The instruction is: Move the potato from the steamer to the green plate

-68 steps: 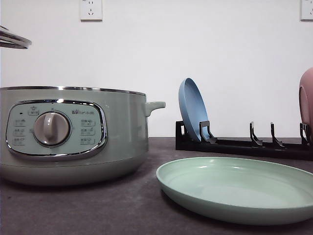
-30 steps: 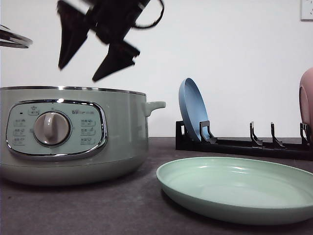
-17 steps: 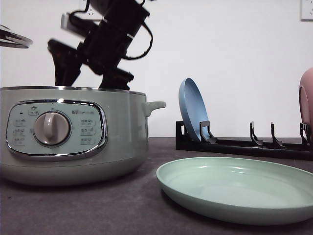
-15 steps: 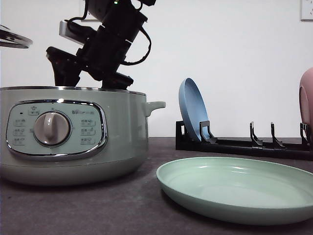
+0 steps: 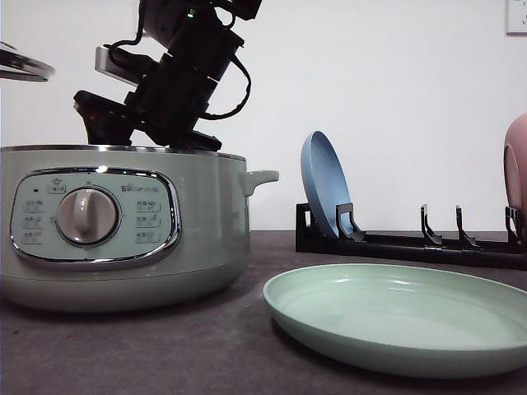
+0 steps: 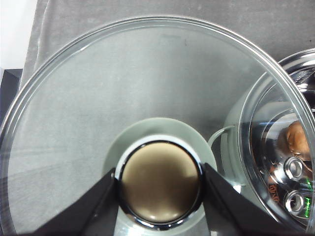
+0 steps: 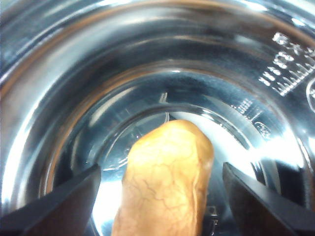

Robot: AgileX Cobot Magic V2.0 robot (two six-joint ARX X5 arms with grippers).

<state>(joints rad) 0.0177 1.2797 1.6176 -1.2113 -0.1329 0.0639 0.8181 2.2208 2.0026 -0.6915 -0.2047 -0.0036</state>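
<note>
Orange-brown item: the potato, a lumpy oval with matte skin crossed by fine crack-like lines, is seen lying on the polished metal floor inside the steamer.
Potato position: it is placed between the two dark fingers of the right gripper, with a gap visible on each side.
Right gripper: the fingers are spread wide and no contact with the potato is seen; in the front view the black arm is lowered into the pot opening.
Steamer body: round, pale sage-green, smooth, with a chrome rim, a chrome-framed control panel, a round dial and a side handle.
Steamer interior: mirror-bright metal with concentric rings and stamped markings on the wall.
Lid: clear glass, round, with a chrome-edged brownish knob.
Left gripper: the fingers are pressed against both sides of the knob, and the lid is held clear of the pot.
Green plate: wide, shallow, pale mint, smooth raised rim, resting on the dark grey table beside the steamer.
Rack: black, slotted, with a blue plate stood on edge.
</note>
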